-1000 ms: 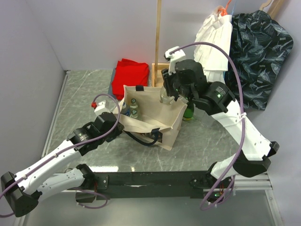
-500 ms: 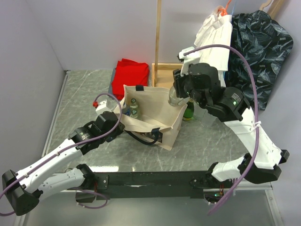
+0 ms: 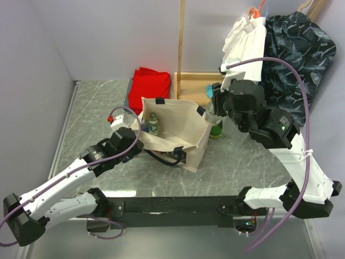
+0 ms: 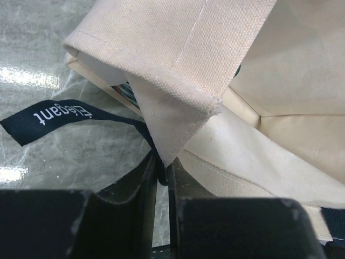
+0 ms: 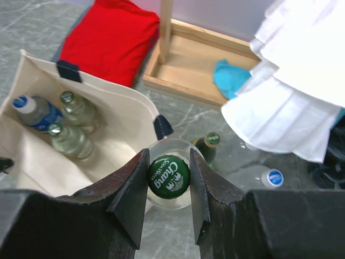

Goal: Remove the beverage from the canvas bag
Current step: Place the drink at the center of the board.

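Swung rightward past the rim of the canvas bag, the right gripper clamps a green-capped bottle, the bag just left of it. At the bag's edge, the left gripper pinches the fabric, nearly closed.

"What sort of place does this look like?"

"A robotics lab's test cell, not a home. The left arm and right arm are bolted to a black rail at the edge of a marble-patterned table, with a purple cable looping overhead."

"And the clothes?"

"They look like staged props. A white garment hangs by a wooden stand against bare grey walls, near a red folded cloth and a canvas bag."
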`<action>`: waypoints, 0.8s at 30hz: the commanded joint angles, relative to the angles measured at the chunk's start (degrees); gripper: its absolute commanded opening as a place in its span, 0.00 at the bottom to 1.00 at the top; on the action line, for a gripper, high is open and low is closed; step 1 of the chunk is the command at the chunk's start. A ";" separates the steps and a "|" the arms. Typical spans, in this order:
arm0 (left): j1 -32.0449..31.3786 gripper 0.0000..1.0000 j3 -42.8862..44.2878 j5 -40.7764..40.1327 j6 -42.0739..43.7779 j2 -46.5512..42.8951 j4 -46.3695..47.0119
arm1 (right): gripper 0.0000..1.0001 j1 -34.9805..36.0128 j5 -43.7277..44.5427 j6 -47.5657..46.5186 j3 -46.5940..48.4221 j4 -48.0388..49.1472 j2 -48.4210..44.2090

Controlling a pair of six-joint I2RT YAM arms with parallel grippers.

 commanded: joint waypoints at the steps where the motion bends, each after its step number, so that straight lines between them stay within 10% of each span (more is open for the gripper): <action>1: -0.53 0.16 0.06 3.41 -0.06 0.16 0.82 | 0.00 -0.68 5.98 1.11 -0.85 7.80 -4.99; 24: -0.53 0.16 1.64 2.62 1.43 0.77 0.03 | 0.00 -5.77 5.80 6.03 -13.51 7.62 -12.11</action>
